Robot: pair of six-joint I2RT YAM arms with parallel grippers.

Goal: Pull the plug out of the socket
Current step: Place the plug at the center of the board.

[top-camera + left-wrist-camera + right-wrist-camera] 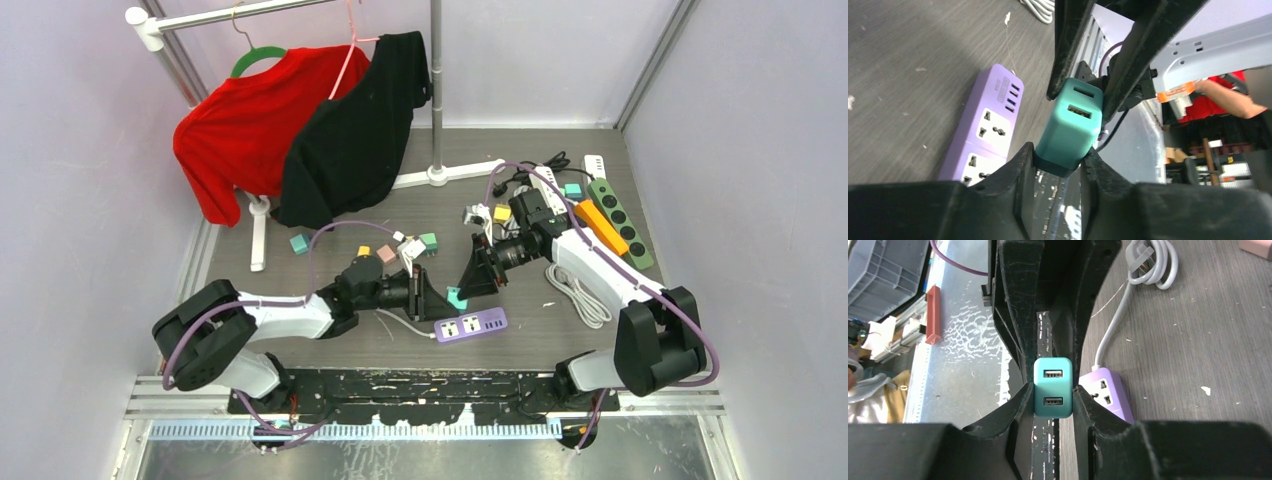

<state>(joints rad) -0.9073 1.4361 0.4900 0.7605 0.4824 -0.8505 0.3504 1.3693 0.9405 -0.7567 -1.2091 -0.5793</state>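
L gripper [1058, 159] jaws closed on plug [1070, 125], pinching one end. R gripper [1053, 391] jaws clamped on the same plug from the opposite side, fingers [1018, 405] tight on both teal faces. So both arms hold it nose to nose, mid-air btwn them. USB ports face the R wrist cam; prongs hidden, can't see them. Strip [470, 325] lies flat on table [545, 340] just beside/below the plug, not touching it — the sockets visible in the wrist views look vacant. White cord [1108, 335] runs off its far end. My read: pull-out is done, plug is clear of the socket. What's left, prob.: one gripper lets go and the plug gets set down away from the strip.
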